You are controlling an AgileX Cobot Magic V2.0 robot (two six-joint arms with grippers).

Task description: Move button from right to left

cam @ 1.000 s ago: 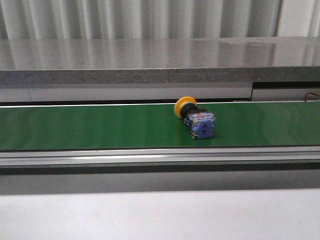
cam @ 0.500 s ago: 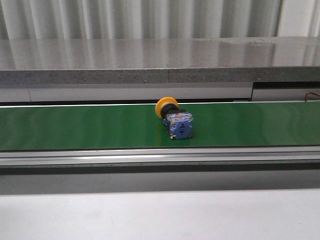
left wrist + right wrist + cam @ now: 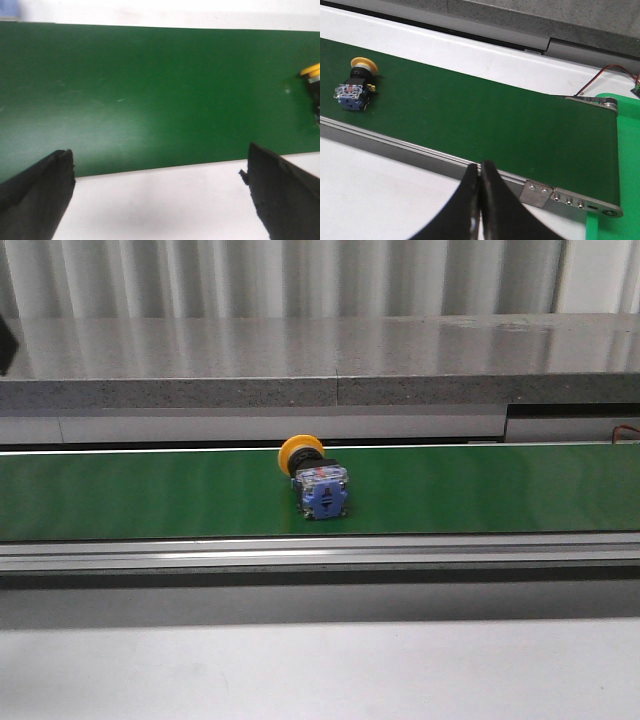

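Note:
The button (image 3: 314, 480) lies on its side near the middle of the green belt (image 3: 150, 495), yellow cap toward the back, blue-and-clear block toward the front. The right wrist view shows the button (image 3: 355, 85) far off from my right gripper (image 3: 480, 167), which is shut with nothing in it above the belt's near rail. My left gripper (image 3: 160, 165) is open and empty, its black fingers (image 3: 37, 190) spread wide above the belt's near edge. A sliver of the button (image 3: 314, 82) shows at the edge of the left wrist view. Only a dark sliver of my left gripper shows in the front view, at the left edge.
A metal rail (image 3: 320, 552) runs along the belt's near side, with white table (image 3: 320, 670) in front. A grey stone ledge (image 3: 320, 365) stands behind the belt. The belt's end roller (image 3: 600, 102), red and black wires (image 3: 600, 77) and a green tray corner (image 3: 620, 227) are at the right.
The button has travelled leftward along the belt, from right of centre to about the middle, keeping the same orientation.

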